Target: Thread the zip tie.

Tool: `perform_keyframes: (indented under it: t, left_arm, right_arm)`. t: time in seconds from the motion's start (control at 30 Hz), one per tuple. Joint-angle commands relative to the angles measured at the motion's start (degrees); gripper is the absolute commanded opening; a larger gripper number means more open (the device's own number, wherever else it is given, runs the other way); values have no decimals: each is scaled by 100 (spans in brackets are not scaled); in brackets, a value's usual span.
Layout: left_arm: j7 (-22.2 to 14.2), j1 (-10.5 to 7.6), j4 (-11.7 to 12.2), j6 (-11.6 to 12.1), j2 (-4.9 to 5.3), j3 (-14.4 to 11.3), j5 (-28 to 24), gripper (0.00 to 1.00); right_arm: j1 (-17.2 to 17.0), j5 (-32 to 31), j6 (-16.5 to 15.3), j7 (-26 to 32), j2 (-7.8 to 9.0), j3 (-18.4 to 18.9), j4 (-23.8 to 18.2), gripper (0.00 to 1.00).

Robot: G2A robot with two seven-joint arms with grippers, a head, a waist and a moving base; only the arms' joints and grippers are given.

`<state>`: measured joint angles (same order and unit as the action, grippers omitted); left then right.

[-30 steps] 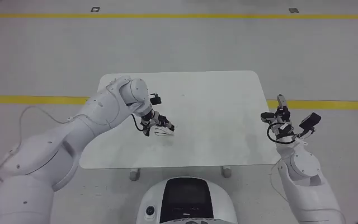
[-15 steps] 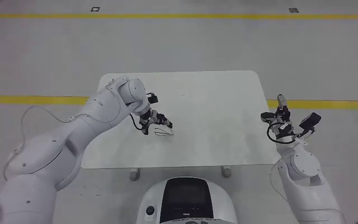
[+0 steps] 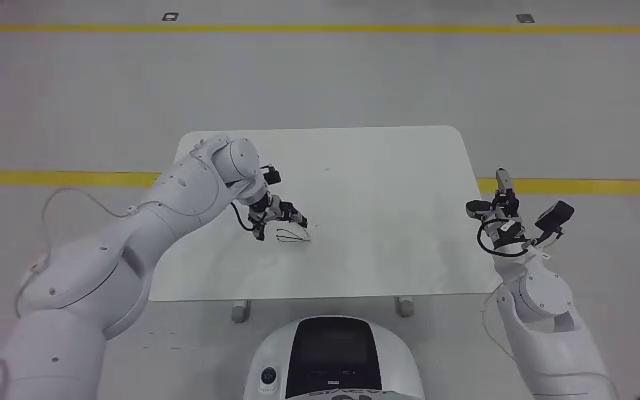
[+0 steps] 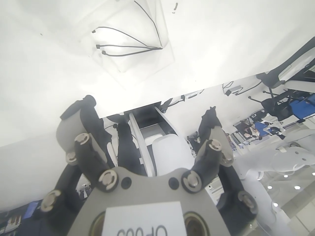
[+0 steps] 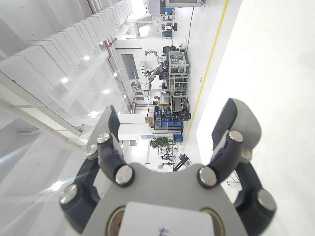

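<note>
A clear plastic box holding several black zip ties lies flat on the white table, toward its front left part. In the top view the box sits right beside my left gripper, which hangs just over it. The left gripper is open with nothing between its fingers, a short way from the box. My right gripper is off the table's right edge, raised, and in its own wrist view the right gripper stands open and empty.
The table's front edge runs some way from the left gripper. A yellow floor line runs behind the table and another at its sides. The table's right edge lies beside the right gripper.
My left arm has drawn back slightly toward the table's left, and its gripper has shifted a little the same way beside the box. The right arm has kept still.
</note>
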<state>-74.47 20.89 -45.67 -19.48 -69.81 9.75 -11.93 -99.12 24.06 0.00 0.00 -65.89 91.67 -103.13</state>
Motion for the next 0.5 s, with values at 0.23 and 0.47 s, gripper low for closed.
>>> perform_keyframes:
  t: [0.23,0.47]
  left_arm:
    - [12,-6,-2,0,-4,-1,37,100]
    - [192,-21,-20,0,-31,1,153,81]
  right_arm:
    - [0,0,0,0,0,0,0,100]
    - [0,0,0,0,0,0,0,100]
